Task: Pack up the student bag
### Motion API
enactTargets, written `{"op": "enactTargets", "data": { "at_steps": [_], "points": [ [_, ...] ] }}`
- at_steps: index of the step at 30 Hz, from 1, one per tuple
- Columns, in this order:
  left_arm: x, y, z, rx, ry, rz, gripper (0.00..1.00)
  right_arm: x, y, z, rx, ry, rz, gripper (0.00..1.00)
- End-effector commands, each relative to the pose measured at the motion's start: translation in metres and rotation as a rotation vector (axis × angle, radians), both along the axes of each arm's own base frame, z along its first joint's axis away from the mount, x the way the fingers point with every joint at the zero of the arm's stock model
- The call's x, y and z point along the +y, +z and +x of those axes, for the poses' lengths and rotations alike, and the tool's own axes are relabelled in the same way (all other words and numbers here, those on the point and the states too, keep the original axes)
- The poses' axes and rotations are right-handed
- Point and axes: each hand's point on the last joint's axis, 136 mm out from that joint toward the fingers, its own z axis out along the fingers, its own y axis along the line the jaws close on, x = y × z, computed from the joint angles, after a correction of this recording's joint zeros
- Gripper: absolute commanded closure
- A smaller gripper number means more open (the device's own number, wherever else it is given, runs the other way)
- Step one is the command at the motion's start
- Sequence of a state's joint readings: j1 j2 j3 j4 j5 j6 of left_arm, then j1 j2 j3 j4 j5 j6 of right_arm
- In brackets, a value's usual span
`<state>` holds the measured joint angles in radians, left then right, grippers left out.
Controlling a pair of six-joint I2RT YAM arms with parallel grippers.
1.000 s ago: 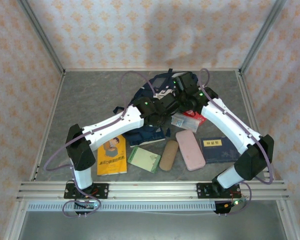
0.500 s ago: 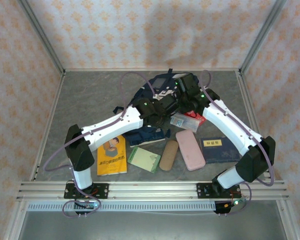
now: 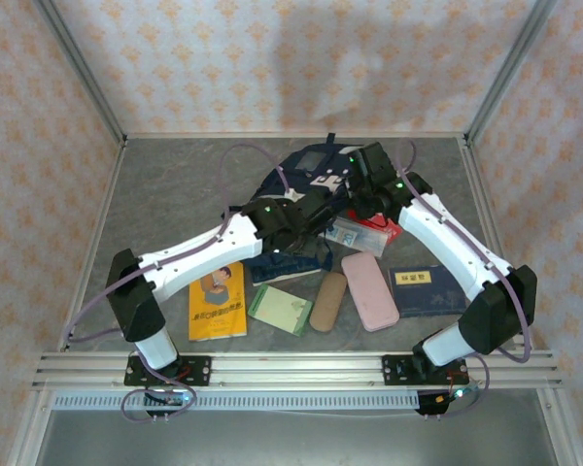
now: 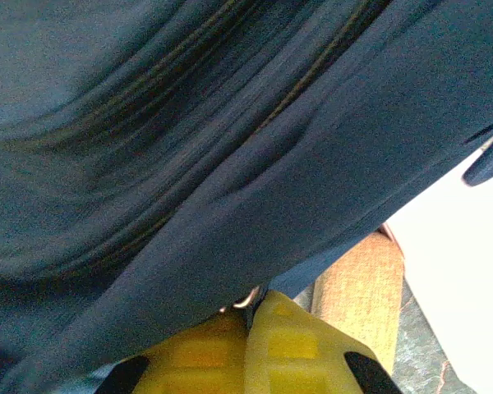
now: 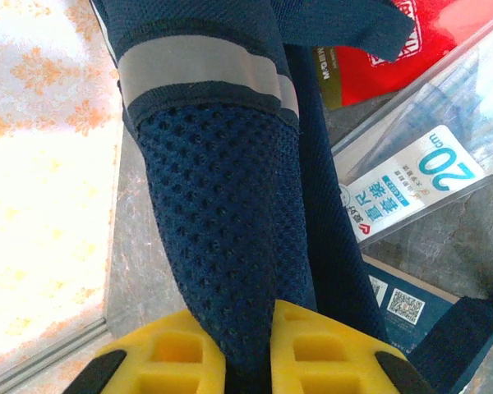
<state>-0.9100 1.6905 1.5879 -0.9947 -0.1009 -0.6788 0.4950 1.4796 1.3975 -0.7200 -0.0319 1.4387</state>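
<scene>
The student bag (image 3: 309, 158) is largely covered; the left claw (image 4: 251, 310), cut off below, seems pinched on its blurred fabric.

The student bag (image 3: 309, 161) lies behind the booklet (image 3: 219, 301) and pencil case (image 3: 369, 289)

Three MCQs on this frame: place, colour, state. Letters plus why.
1. The yellow paperback book sits where, relative to the green notebook? A) left B) right C) on top
2. Colour of the long rounded case between the tan oval pouch and the navy hardback book? A) green B) pink C) black
3. The right pincer is: A) wide open B) shut on a book C) shut on the mesh strap of the navy-blue fabric backpack

1 A: top view shows it further left.
2 B: its shell is pink.
3 C: wrist view shows mesh pinched between its yellow fingers.
</scene>
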Motion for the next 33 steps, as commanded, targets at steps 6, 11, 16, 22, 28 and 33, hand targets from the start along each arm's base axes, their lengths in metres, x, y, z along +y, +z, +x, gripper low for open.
{"op": "enactTargets", "data": {
  "at_steps": [6, 11, 16, 22, 28, 33],
  "points": [
    [0.067, 0.003, -0.017, 0.005, 0.059, 0.116, 1.0, -0.029, 0.023, 0.014, -0.11, -0.061, -0.007, 1.0],
    [0.087, 0.002, -0.019, 0.01, 0.086, 0.094, 1.0, -0.035, 0.02, 0.018, -0.114, -0.053, -0.02, 1.0],
    [0.108, -0.005, -0.025, 0.03, 0.111, 0.09, 1.0, -0.046, 0.012, 0.023, -0.118, -0.042, -0.039, 1.0],
    [0.122, -0.02, -0.033, 0.068, 0.132, 0.058, 1.0, -0.052, -0.005, 0.026, -0.104, -0.038, -0.031, 1.0],
    [0.073, -0.013, -0.039, 0.068, 0.016, -0.171, 0.86, -0.037, -0.008, 0.03, -0.078, -0.008, 0.032, 1.0],
    [0.033, 0.0, -0.038, 0.017, -0.048, -0.21, 0.56, -0.036, 0.003, 0.032, -0.083, -0.007, 0.033, 1.0]
  ]
}}
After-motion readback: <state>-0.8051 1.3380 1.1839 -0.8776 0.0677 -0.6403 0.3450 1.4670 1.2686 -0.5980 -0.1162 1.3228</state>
